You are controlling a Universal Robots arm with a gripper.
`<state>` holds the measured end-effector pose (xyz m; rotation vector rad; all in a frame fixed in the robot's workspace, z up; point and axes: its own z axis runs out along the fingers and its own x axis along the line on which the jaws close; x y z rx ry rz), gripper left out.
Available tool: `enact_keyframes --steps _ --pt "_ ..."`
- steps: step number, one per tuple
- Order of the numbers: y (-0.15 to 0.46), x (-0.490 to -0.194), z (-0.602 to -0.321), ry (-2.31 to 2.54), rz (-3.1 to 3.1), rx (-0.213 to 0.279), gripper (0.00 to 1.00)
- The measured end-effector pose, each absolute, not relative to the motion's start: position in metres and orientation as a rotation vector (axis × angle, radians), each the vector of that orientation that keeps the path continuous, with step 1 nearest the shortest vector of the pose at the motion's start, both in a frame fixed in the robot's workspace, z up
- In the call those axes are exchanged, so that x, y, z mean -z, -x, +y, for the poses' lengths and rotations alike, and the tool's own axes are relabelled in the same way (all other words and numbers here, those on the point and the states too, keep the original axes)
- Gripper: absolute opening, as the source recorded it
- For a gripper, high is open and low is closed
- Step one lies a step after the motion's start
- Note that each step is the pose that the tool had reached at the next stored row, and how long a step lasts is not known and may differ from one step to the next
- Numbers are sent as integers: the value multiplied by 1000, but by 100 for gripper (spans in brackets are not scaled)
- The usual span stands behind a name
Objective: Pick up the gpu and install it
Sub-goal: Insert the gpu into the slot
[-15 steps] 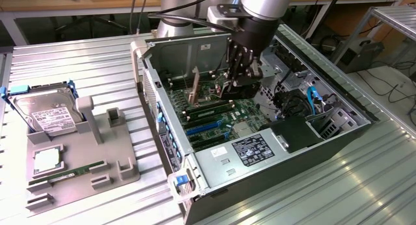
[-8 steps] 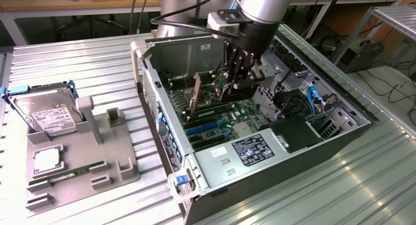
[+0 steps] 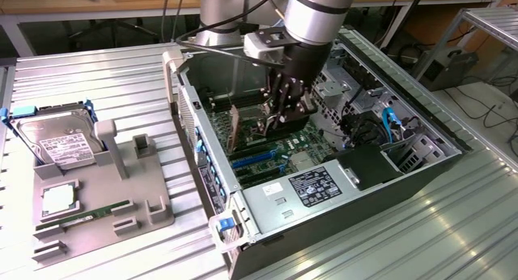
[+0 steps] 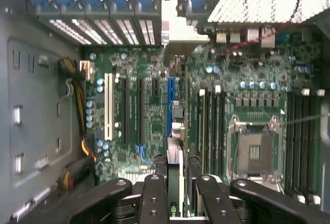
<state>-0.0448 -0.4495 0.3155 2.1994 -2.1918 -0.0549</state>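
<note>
A: Left of the case [image 3: 206,165] in the exterior view: parts tray [image 3: 97,201] with hard drive [image 3: 57,140], memory stick [image 3: 85,217].

B: Inside the case?

A: Gripper [image 3: 283,119] clamped on the gpu [image 3: 271,125], card on edge over the motherboard [image 3: 275,153]. Wrist view: gpu [image 4: 175,183] edge lines up with the blue slot [image 4: 170,92].

B: Technique?

A: My read: keep card square to slot, bracket toward the case's rear wall, press evenly

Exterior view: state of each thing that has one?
hand: closed on the gpu, inside the case
gpu: held on edge above the motherboard slots; whether it is seated, cannot tell
PC case: on its side, panel off
hard drive: upright in the grey holder
CPU socket: empty
</note>
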Motion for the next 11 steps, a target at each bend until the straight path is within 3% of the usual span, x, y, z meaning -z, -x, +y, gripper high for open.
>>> enact_keyframes --steps 11 --pt "69 -298 -454 -2210 -2183 52 26"
